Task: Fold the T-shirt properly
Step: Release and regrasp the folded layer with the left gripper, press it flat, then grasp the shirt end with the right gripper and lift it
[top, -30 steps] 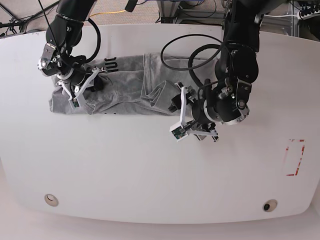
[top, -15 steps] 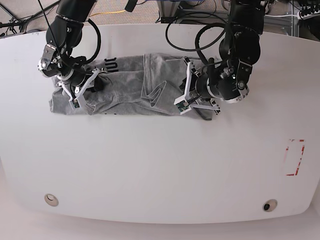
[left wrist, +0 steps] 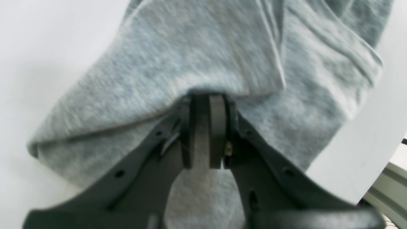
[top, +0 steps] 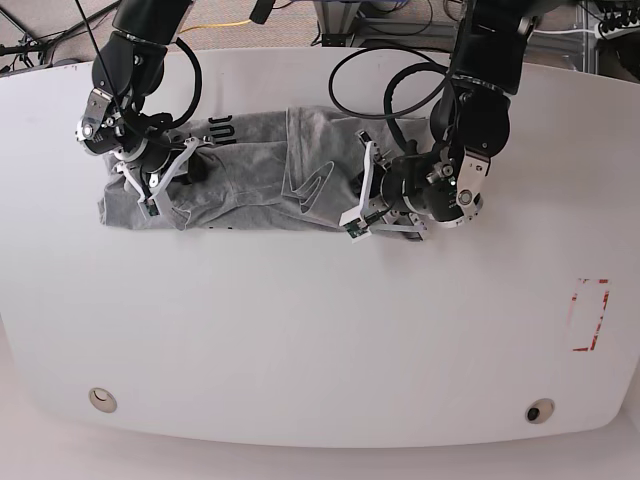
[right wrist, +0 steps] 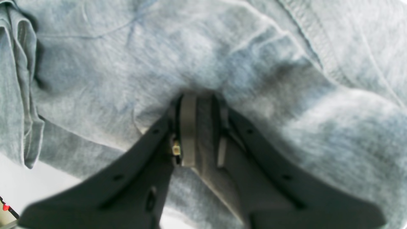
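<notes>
Now both pincers point(top: 372, 205) point(top: 165, 185) pinch the T-shirt point(top: 250, 180)

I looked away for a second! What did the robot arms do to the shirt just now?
The left gripper came in from the bare table to the T-shirt edge and pinched shut on the cloth there. The right gripper stayed clamped on the other end of the shirt and did not move. The shirt itself still lies bunched in the same spot on the white table.
</notes>
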Robot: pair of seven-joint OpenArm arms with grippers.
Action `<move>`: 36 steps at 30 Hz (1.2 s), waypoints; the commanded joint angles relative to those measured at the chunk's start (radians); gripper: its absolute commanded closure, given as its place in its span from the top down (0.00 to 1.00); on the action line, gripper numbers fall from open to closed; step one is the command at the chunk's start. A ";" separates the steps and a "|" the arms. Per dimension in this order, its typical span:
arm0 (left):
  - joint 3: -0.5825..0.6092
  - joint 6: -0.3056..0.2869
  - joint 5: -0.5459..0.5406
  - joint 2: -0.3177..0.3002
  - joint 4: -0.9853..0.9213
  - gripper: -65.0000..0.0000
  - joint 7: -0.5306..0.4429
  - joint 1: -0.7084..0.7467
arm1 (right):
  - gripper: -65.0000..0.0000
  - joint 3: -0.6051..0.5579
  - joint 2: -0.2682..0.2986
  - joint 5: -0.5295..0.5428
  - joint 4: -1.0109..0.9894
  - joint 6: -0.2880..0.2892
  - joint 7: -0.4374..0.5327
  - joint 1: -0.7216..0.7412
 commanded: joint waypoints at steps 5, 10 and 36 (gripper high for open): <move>0.003 0.001 -0.016 0.057 -0.167 0.08 -0.077 -0.136 | 0.13 0.002 0.007 -0.013 0.006 -0.006 -0.016 0.005; 0.003 0.018 -0.016 0.077 -0.278 0.09 -0.194 -0.193 | 0.13 0.002 0.007 -0.013 0.006 -0.006 -0.016 0.005; -0.098 0.084 -0.022 -0.043 0.241 0.08 -0.117 0.130 | 0.43 0.006 0.007 -0.011 0.132 -0.006 -0.108 0.068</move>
